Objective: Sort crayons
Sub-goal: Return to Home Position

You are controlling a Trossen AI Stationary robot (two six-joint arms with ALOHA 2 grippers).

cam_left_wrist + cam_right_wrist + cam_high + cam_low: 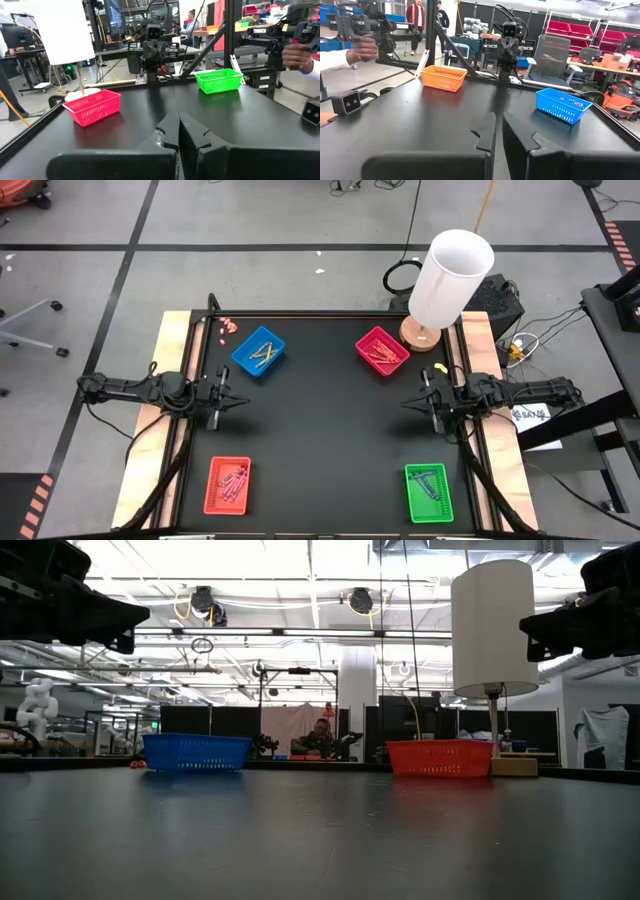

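Note:
The crayons lie in four trays on the black table: yellowish ones [264,352] in the blue tray [243,358] at the far left, reddish ones [380,352] in the magenta tray [396,363] at the far right, some [232,480] in the red tray [213,498] at the near left, and some [430,480] in the green tray [444,505] at the near right. My left gripper [243,402] hovers at the table's left side, shut and empty. My right gripper [404,402] hovers at the right side, shut and empty. The two grippers point at each other.
A lamp with a tall white shade [450,278] stands at the far right corner. A small cluster of pink-red bits [228,326] lies at the far left. A small camera [312,112] sits at the near edge, and a person's hand [359,49] shows beyond it.

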